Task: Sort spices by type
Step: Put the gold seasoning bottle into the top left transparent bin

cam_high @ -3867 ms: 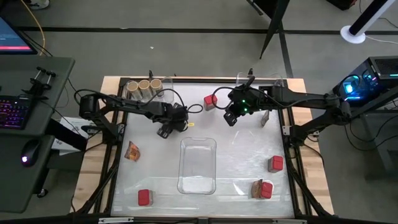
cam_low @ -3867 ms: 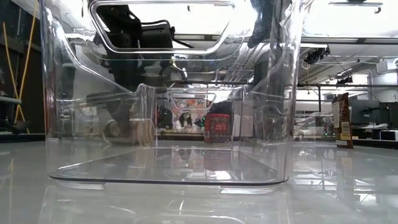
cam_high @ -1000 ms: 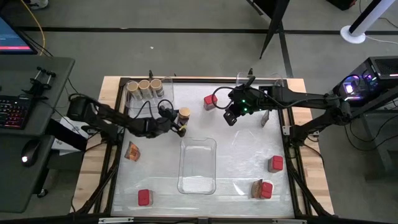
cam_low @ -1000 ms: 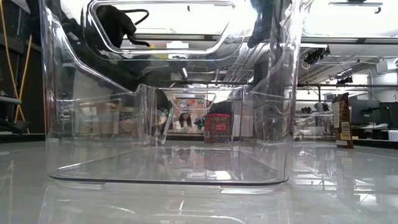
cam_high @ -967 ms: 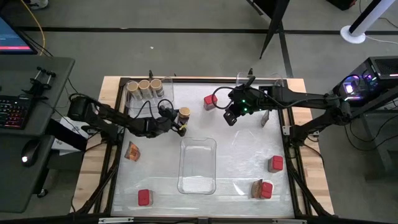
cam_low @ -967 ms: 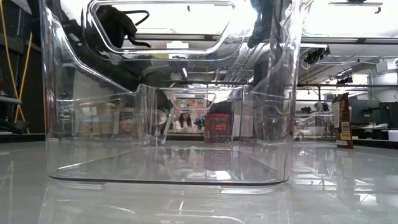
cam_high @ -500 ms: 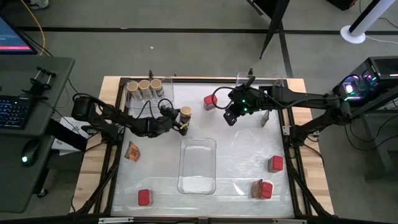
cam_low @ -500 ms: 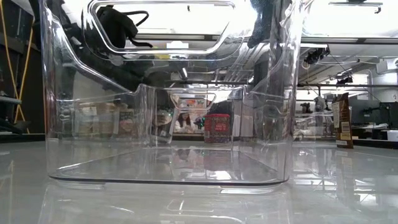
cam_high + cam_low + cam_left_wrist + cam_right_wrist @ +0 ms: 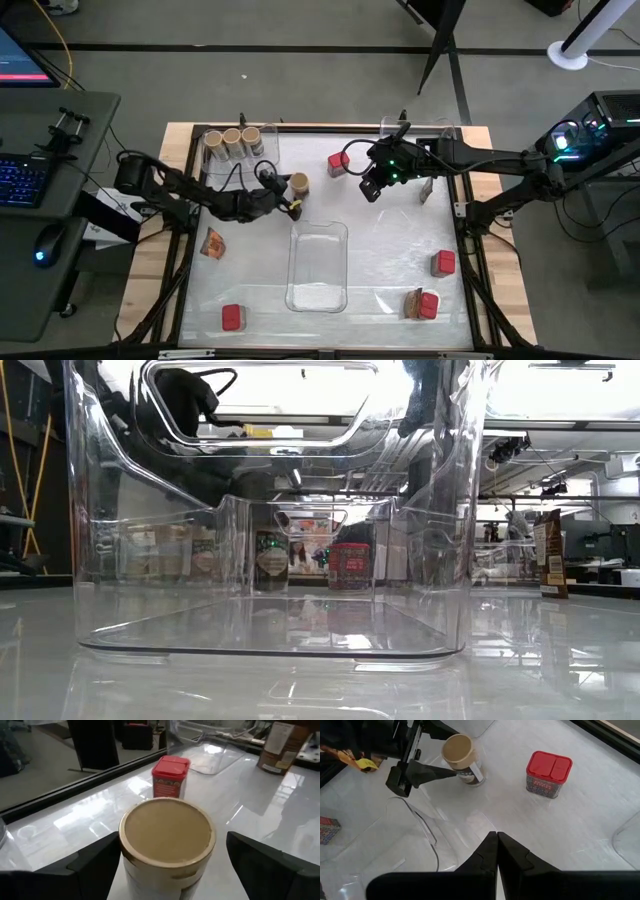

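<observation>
**Left claw spread around a tan-lidded jar, mid-bench**

Left claw (image 9: 287, 200) is raised above the bench (image 9: 380, 240), fingers wide apart, one on each side of a tan-lidded jar (image 9: 298, 184). Left wrist view shows clear gaps between the jar (image 9: 167, 845) and both fingers (image 9: 97, 860); the jar stands upright on its own and is not gripped. Right claw (image 9: 372, 190) hovers with fingers closed, nothing held, near a red box (image 9: 338, 164).

Three more tan-lidded jars (image 9: 231, 137) stand in a row inside the clear tray (image 9: 268, 140) at the far left corner. An empty clear tray (image 9: 318, 295) lies at centre. Other red boxes (image 9: 232, 317) and foil packets (image 9: 213, 242) are scattered near the bench edges.

Judgement: the step is a release of this jar. To do it well:
- keep the fingers clear of the jar body and the lid
- clear the jar before closing
- back straight out so neither finger tips it
</observation>
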